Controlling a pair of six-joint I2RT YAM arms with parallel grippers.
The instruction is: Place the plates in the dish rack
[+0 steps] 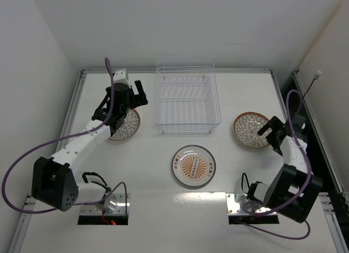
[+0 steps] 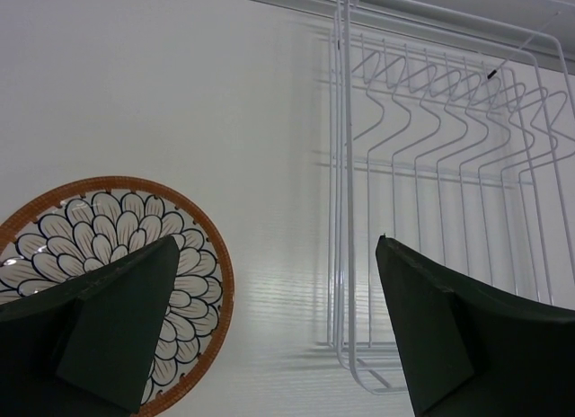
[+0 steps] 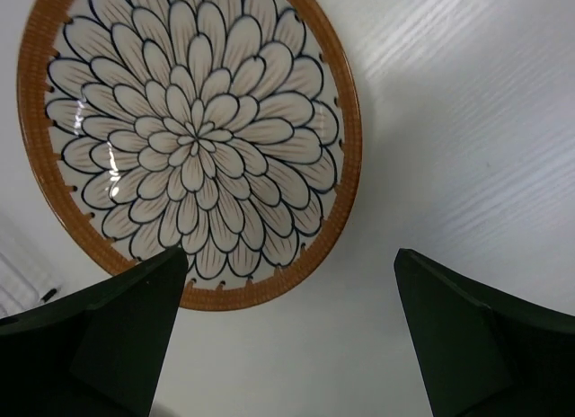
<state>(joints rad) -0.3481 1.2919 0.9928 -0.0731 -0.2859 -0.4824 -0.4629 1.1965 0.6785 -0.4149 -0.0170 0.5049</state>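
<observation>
Three plates lie flat on the white table. A petal plate (image 1: pixel 125 125) lies left of the dish rack (image 1: pixel 187 97); it also shows in the left wrist view (image 2: pixel 108 255). My left gripper (image 1: pixel 132 96) hovers open and empty above its far edge, between the plate and the rack (image 2: pixel 431 192). A second petal plate (image 1: pixel 250 130) lies at the right and fills the right wrist view (image 3: pixel 189 138). My right gripper (image 1: pixel 271 134) is open and empty at its right rim. A sunburst plate (image 1: pixel 193 166) lies in the middle, in front of the rack. The rack holds nothing.
White walls close in the table on the left, back and right. A metal rail (image 1: pixel 71 114) runs along the left edge and another (image 1: pixel 283 97) along the right. Purple cables (image 1: pixel 13 171) loop from both arms.
</observation>
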